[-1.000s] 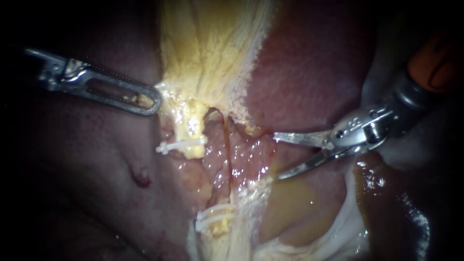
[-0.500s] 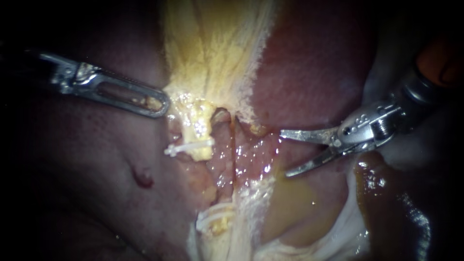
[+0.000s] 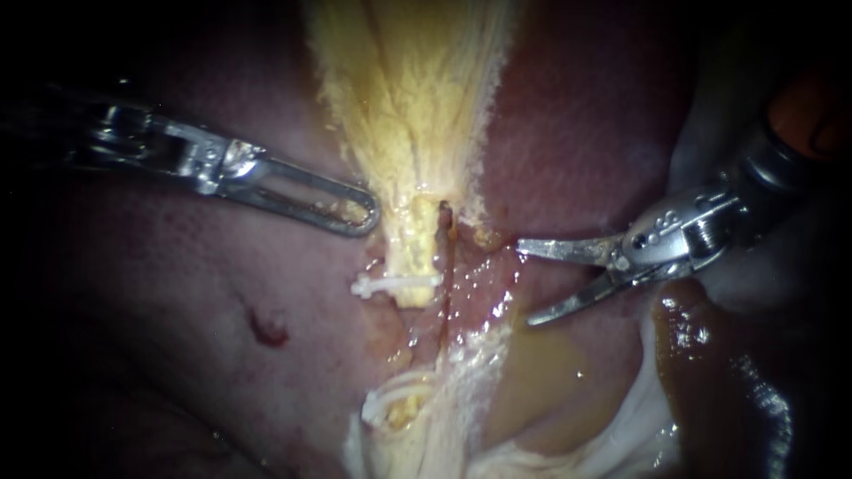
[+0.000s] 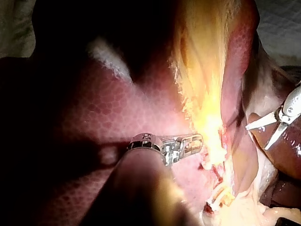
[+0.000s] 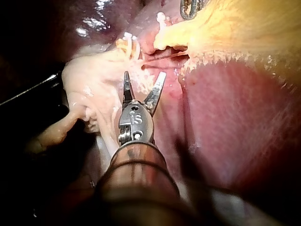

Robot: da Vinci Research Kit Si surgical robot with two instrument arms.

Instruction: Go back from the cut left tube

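endoscope: my left instrument (image 3: 359, 213) grips yellow tissue (image 3: 417, 106) in its pincer, beside the cut left tube (image 3: 415, 266); my right instrument (image 3: 525, 279) has its pincer released, clear of it | left wrist: pincer tip at yellow tissue | right wrist: tube ahead of released pincer

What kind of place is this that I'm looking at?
Probably a surgical practice bench: a dark red liver with pale yellow fibrous tissue, a white plastic clip across a yellowish tube, and a slender metal left instrument and right instrument close by.
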